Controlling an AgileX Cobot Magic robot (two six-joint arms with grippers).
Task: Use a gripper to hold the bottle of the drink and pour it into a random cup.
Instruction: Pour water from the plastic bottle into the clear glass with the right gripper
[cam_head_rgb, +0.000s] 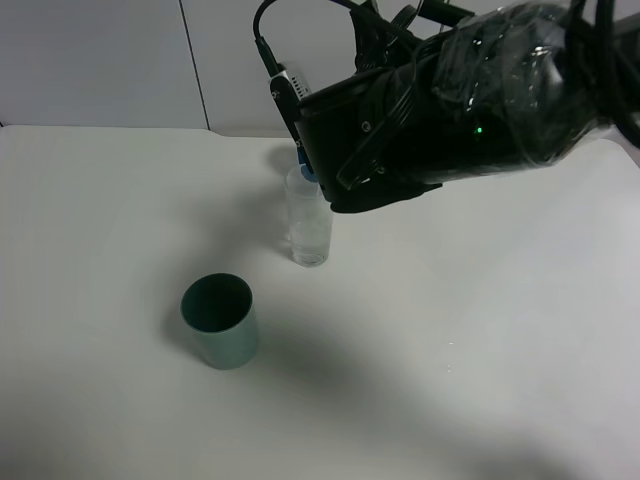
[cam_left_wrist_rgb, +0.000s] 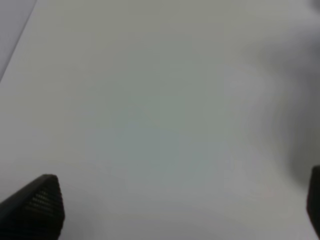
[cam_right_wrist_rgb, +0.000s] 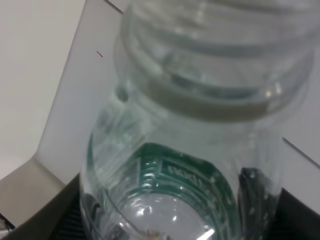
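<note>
Ribbed clear plastic of the bottle (cam_right_wrist_rgb: 175, 150) fills my right wrist view. My right claw (cam_right_wrist_rgb: 172, 227) is clamped tight on its green-labelled body, with the neck pointing away from the claw so the open mouth leads. Just below the claw's front, the tall clear glass (cam_head_rgb: 308, 225) stands on the white surface (cam_head_rgb: 480, 330), so I judge I'm tipping to pour. Further out past the glass sits the squat teal cup (cam_head_rgb: 220, 322). My left claw (cam_left_wrist_rgb: 180, 205) gapes wide, holding nothing.

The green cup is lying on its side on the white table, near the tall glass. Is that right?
Not quite. The green cup is not lying on its side. It stands upright with its open mouth facing up, on the white table, near the tall glass. The exterior high view shows it.
</note>
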